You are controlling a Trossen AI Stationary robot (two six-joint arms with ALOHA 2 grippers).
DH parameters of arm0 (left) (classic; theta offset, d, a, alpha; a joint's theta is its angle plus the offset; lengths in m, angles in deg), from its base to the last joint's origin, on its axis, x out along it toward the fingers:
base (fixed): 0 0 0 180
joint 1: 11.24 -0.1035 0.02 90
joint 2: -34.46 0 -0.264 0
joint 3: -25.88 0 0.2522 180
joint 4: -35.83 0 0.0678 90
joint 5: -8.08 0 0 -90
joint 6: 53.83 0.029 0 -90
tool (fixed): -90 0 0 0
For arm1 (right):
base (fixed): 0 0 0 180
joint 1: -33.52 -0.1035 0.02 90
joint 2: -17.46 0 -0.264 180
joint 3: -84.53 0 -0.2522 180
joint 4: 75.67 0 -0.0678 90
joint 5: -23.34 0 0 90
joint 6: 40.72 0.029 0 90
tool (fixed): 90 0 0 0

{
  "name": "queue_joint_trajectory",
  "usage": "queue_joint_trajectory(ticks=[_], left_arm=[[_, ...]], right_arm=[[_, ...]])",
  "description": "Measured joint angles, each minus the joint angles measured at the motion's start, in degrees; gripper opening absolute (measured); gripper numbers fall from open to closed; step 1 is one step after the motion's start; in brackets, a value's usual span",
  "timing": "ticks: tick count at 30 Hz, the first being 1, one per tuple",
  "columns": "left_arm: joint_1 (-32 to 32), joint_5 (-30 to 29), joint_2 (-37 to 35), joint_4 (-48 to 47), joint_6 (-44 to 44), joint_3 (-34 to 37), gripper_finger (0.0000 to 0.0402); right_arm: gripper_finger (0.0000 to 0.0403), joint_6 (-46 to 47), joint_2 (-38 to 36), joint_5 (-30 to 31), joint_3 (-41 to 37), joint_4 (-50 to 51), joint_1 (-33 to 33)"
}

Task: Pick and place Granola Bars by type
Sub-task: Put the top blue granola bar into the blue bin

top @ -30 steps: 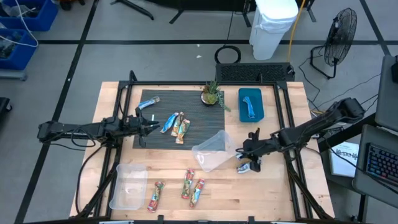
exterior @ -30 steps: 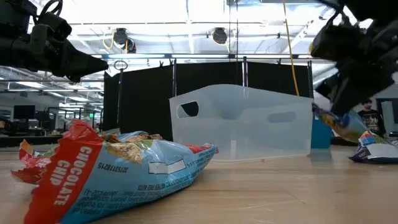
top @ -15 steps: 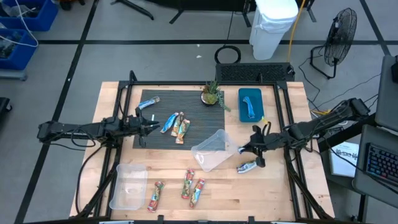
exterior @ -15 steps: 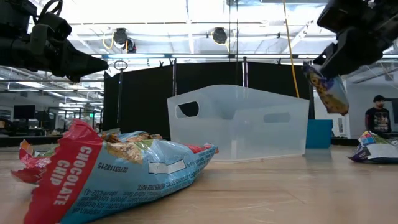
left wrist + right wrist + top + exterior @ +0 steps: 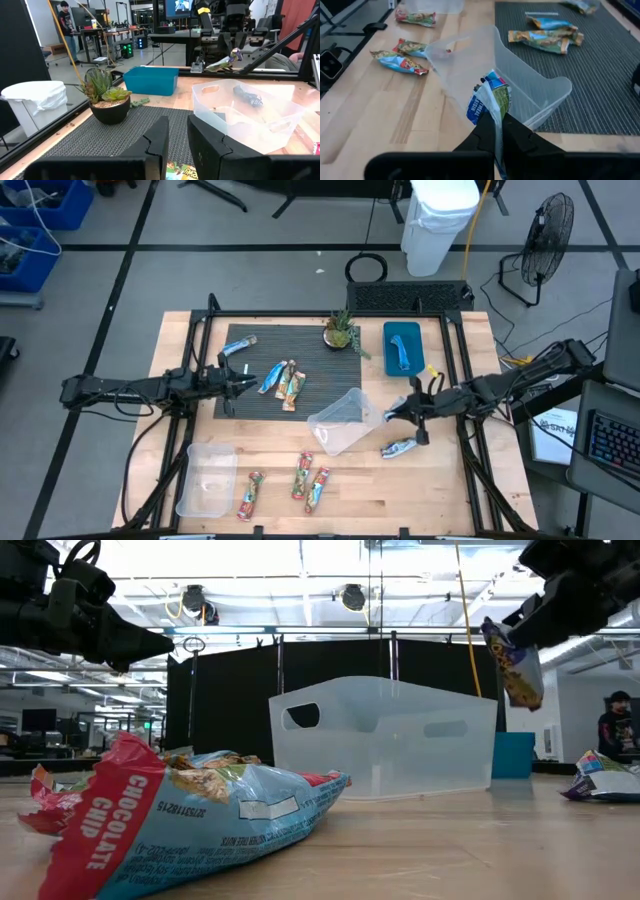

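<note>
Right gripper (image 5: 495,131) fingers pinching granola bar (image 5: 489,102) by end, lifted beside clear bin (image 5: 520,90), probably for drop. Left gripper (image 5: 176,135) waits, fingers slightly spread, empty.

On the red end panel of the crinkled blue-and-red foil granola bar wrapper (image 5: 190,815) lying nearest on the wooden table, big white capitals read "CHOCOLATE CHIP", running across the packet's width. A line of small dark print runs along the wrapper's lower blue side, too fine to make out. The blue-and-green foil packet (image 5: 489,101) pinched in the right arm's fingers carries white lettering on its blue face, but it cannot be read. The white box at right also bears legible writing.
</note>
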State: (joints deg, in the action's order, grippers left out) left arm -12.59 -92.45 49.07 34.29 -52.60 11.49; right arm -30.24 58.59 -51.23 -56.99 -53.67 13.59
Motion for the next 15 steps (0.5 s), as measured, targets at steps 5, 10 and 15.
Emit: queue_joint_trajectory(ticks=[5,10,15], left_arm=[[0.0,0.0,0.0,0.0,0.0,0.0,0.0076],[0.0,0.0,0.0,0.0,0.0,0.0,0.0076],[0.0,0.0,0.0,0.0,0.0,0.0,0.0076]], right_arm=[[0.0005,-1.4,-5.3,3.0,-6.0,-5.4,0.1],[0.0005,-5.6,-12.1,5.8,-9.2,-10.1,0.9],[0.0005,-11.4,-17.9,5.5,-9.3,-12.6,4.3]])
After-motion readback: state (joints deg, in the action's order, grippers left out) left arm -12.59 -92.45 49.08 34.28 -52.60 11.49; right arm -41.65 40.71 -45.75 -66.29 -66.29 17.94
